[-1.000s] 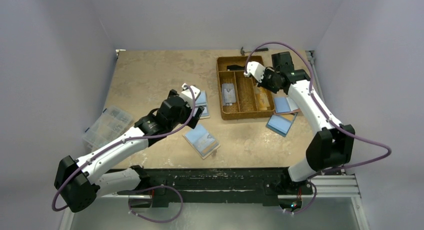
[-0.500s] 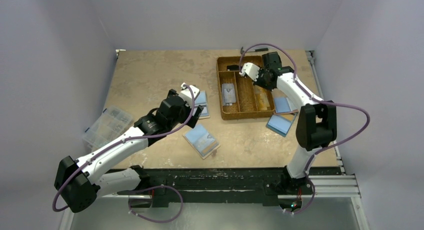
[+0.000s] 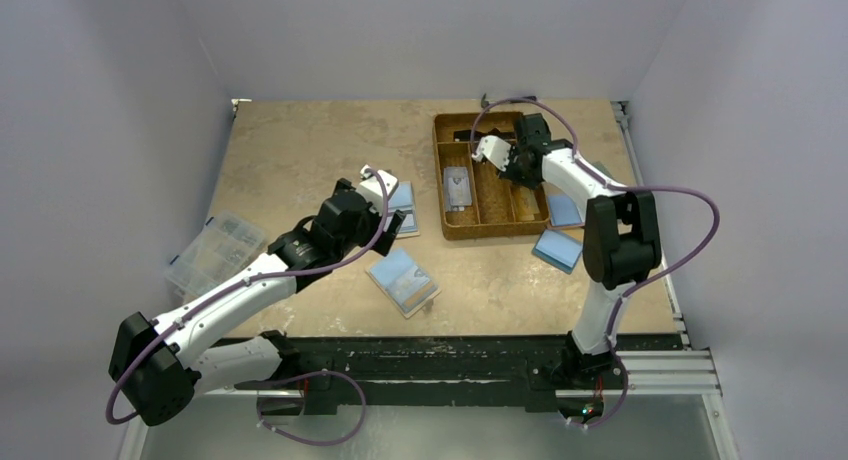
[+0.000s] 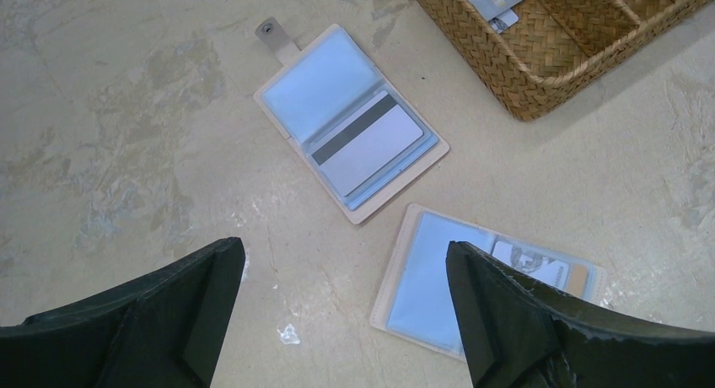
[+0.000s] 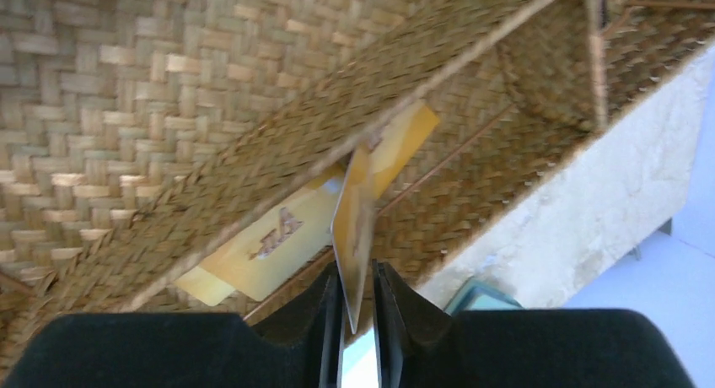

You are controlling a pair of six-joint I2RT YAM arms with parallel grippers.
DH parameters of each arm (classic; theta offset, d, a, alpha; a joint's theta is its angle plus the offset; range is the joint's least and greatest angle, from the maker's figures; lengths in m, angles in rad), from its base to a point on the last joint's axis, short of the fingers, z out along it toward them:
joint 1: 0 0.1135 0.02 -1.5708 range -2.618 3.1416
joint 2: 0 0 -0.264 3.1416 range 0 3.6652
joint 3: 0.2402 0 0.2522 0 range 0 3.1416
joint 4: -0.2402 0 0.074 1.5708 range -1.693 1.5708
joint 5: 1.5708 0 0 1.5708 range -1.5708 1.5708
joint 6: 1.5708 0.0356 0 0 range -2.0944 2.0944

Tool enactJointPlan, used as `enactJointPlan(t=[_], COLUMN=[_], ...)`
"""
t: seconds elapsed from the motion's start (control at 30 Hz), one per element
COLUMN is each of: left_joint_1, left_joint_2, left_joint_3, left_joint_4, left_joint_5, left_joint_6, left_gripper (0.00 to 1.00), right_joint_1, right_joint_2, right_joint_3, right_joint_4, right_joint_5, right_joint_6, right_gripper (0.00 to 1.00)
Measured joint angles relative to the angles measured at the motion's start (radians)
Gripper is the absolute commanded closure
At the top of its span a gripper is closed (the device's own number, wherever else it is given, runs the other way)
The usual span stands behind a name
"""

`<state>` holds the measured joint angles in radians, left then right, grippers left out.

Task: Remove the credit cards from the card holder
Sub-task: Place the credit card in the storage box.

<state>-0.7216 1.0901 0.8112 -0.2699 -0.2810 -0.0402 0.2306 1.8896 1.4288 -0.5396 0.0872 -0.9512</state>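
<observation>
Card holder (image 4: 325,88) lying open on mottled beige bench (image 4: 126,110), striped grey credit card (image 4: 368,143) sitting in its blue pocket | pale walls (image 3: 420,30) surrounding | left jaws gaping wide, empty | right jaws barely parted around edge-on card (image 5: 354,211) over woven wicker tray (image 5: 126,110), grip unclear

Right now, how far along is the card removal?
Done: grey cards and yellow cards lie in the tray. In hand: another card stands edge-on in the right gripper, over the tray. Remaining: a striped card sits in the holder under the open left gripper, and a second holder shows cards.
</observation>
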Motion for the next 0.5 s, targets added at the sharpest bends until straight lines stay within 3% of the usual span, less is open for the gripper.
enactJointPlan(t=[0.5], left_joint_1=[0.007], left_joint_2=[0.0], left_joint_3=[-0.004], left_joint_4=[0.0], left_joint_5=[0.015], left_joint_6=[0.0], left_gripper=[0.03], right_joint_1=[0.0], right_joint_2=[-0.139], right_joint_3=[-0.079], right_joint_4=[-0.145], right_joint_5=[-0.138], right_joint_6=[-0.003], right_gripper=[0.66])
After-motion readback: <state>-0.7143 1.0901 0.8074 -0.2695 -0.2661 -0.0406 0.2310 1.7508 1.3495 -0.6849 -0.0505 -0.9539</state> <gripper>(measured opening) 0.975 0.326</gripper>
